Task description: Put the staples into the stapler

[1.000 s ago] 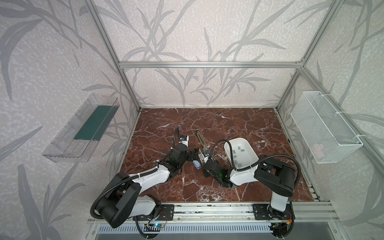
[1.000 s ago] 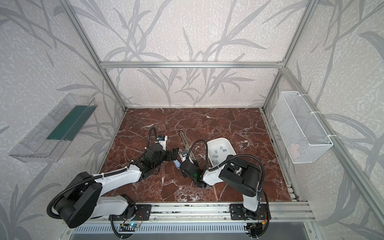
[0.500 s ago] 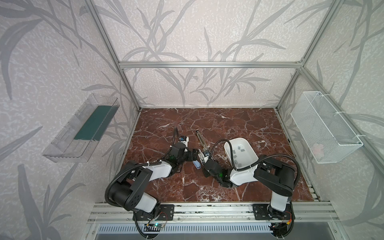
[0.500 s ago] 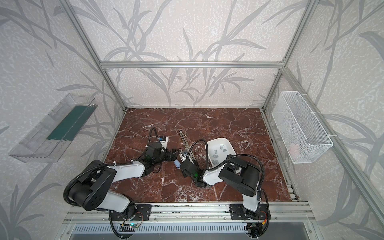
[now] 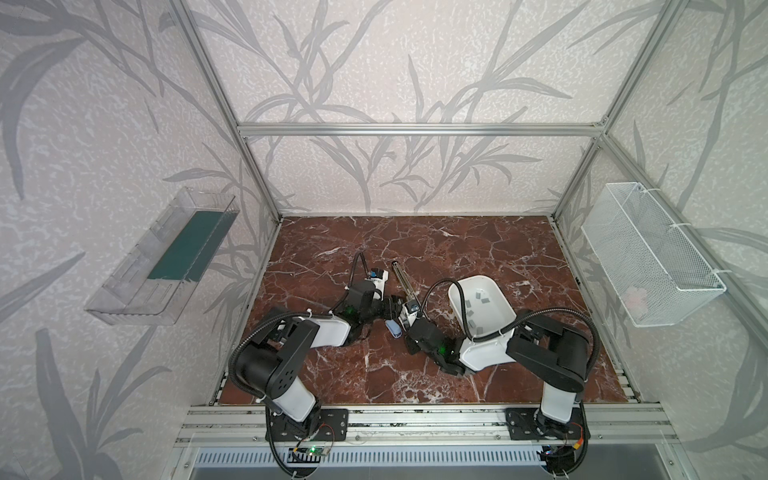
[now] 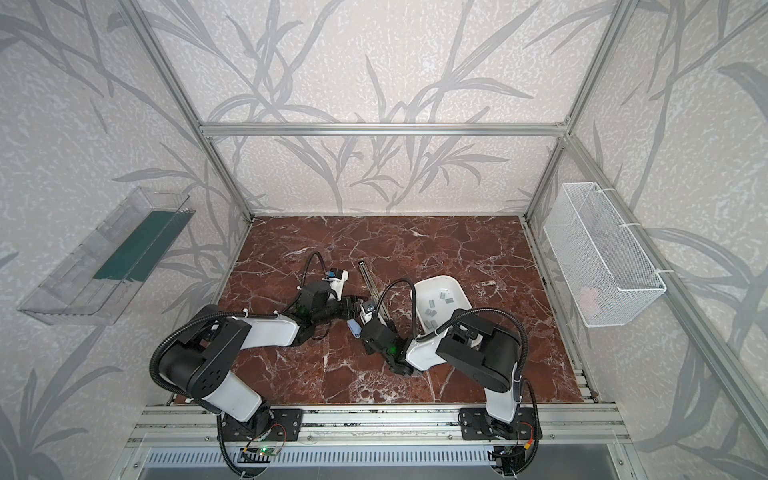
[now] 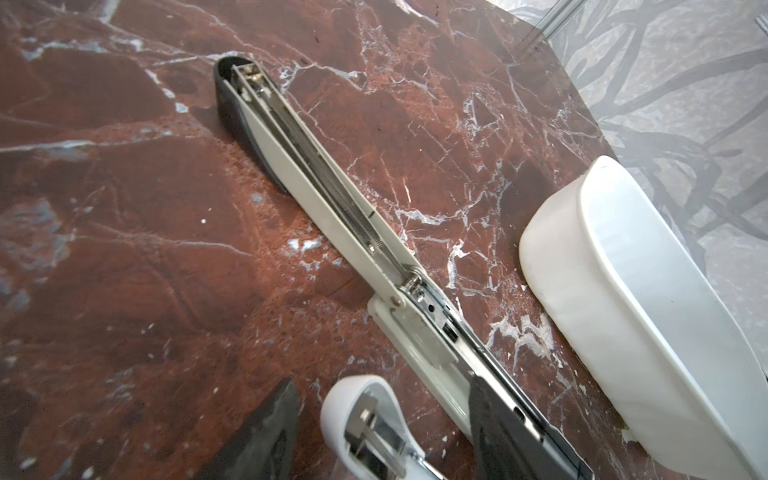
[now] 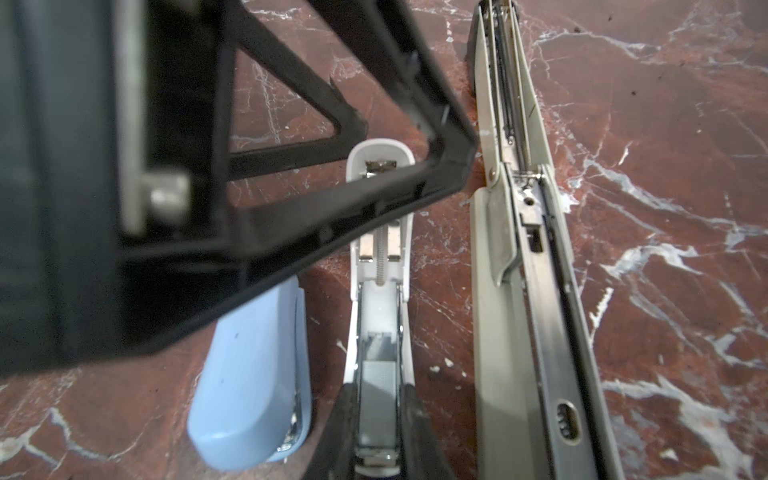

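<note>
One white stapler [image 8: 380,257]: our right fingers [image 8: 328,436] clamp its tray [image 8: 376,320], left fingers [image 7: 257,436] hang half-open astride the lid [image 7: 361,415], which we should press squarely shut.

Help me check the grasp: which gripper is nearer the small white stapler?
Right. The right gripper grips the small white stapler; the left gripper straddles its tip, not touching.
</note>
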Controlling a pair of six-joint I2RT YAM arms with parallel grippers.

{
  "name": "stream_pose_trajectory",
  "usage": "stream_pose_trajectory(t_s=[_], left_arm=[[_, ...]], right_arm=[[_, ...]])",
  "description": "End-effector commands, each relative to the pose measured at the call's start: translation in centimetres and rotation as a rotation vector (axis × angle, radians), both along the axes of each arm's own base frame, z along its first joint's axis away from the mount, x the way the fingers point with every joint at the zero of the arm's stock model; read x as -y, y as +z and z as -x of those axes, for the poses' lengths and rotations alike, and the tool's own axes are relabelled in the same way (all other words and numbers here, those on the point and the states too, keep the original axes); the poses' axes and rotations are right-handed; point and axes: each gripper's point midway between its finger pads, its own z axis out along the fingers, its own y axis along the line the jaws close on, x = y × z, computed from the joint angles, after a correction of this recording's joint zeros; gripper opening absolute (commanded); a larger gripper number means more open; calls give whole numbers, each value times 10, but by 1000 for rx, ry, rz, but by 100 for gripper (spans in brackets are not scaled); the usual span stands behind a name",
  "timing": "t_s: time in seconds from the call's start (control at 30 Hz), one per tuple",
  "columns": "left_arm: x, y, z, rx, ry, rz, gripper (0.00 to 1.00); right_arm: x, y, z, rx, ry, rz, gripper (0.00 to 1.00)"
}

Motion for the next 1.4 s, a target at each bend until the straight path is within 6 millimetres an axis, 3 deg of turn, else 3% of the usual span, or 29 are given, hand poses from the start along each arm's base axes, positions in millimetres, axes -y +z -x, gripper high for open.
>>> stream_pose_trajectory(t_s=[0.0,0.4,0.63,0.87,1.37], left_arm=[[15,12,-1,47,-68,37,59],[34,8,18,75,-173,27,40],[46,9,37,110,-241,7,37],[44,10,51,136,-266,11,34],[41,9,62,160,-283,-1,37]], right_arm=[[4,-10,2,-26,-5,4,13],[4,-11,2,-29,-7,2,13],[8,-12,1,-27,-20,-6,13],[14,-12,1,-20,-32,-18,13],[20,-13,-1,-33,-40,-80,17]])
